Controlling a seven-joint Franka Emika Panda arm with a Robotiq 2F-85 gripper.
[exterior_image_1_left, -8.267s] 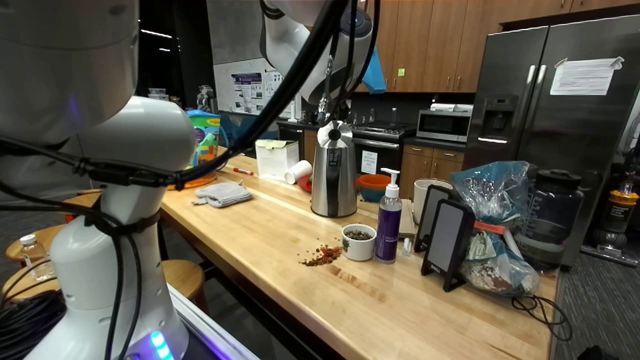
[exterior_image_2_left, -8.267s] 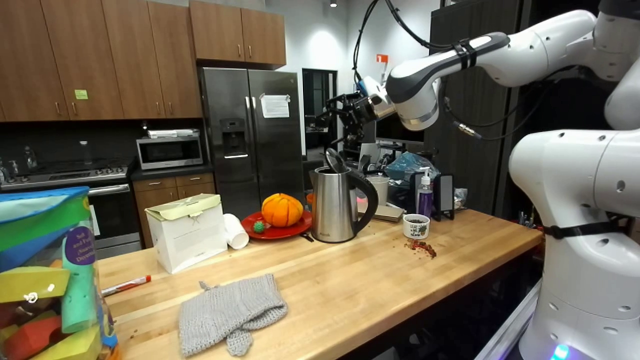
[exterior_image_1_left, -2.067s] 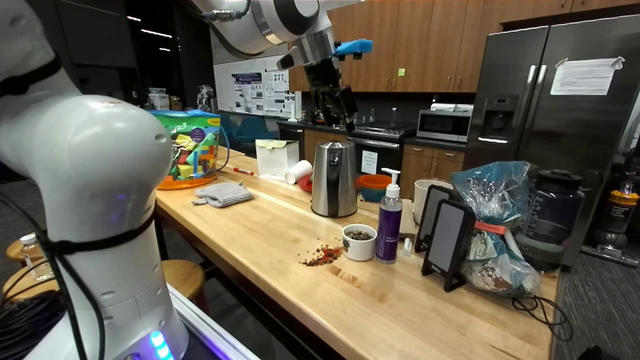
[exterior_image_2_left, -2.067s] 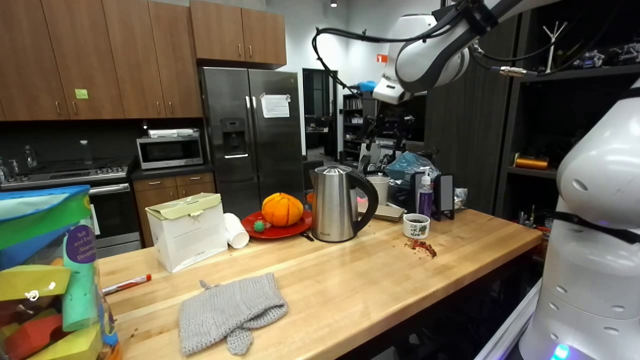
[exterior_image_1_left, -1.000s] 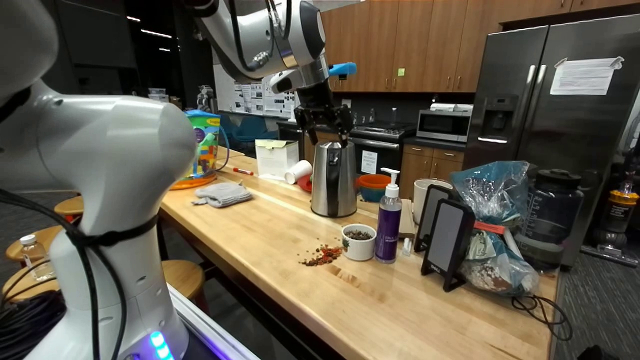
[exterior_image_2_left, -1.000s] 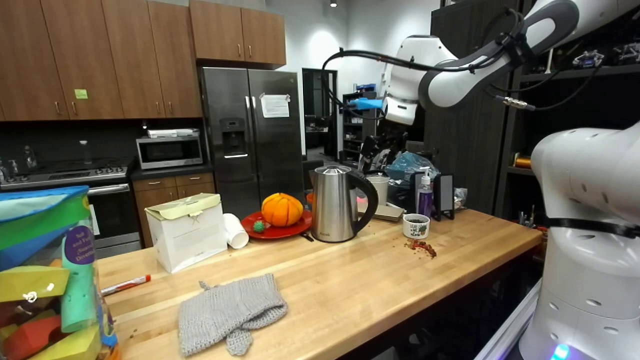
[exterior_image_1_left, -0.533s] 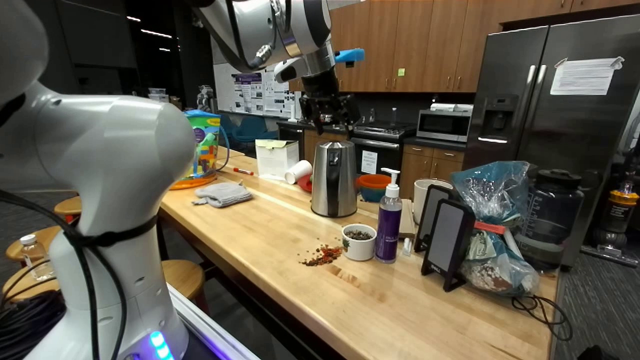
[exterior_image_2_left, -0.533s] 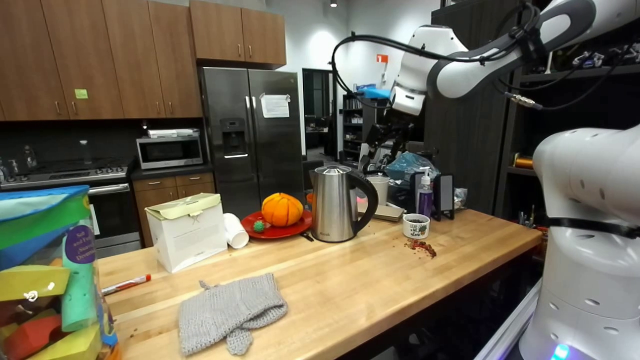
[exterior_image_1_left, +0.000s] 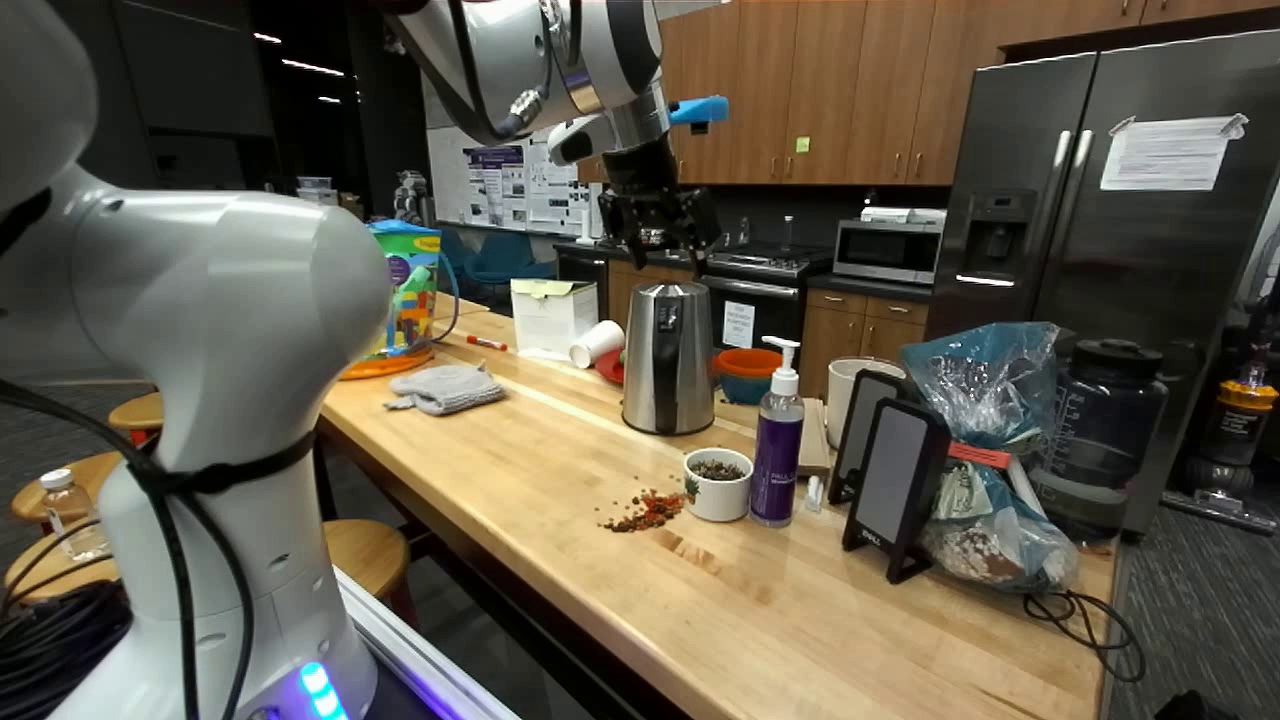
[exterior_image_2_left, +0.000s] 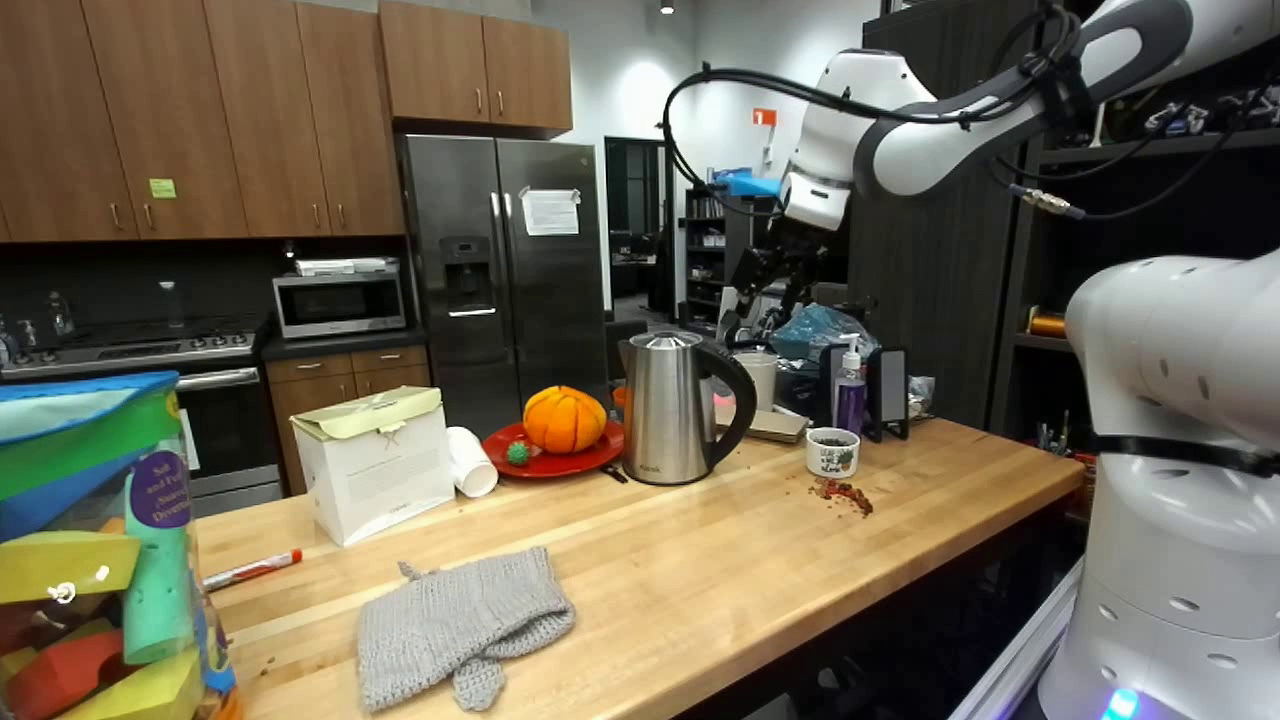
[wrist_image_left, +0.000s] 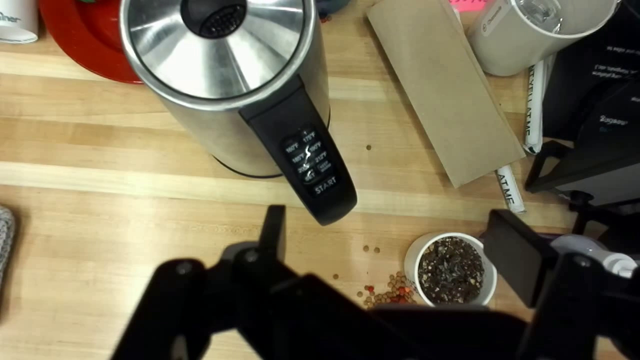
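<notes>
The kettle lid (wrist_image_left: 217, 60) — tipped steeply up earlier — now lies closed.

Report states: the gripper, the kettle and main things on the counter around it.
Gripper: open, empty
Kettle: upright, lid shut
White bowl: upright, holding dark bits
Red and brown bits: scattered loose
Pump bottle: upright
White cup: on its side
Red plate: bearing a pumpkin

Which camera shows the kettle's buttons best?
The wrist view: its close look makes START readable on the buttons. In an exterior view, the buttons look tiny; in an exterior view, the handle shows side-on, buttons unseen.
</notes>
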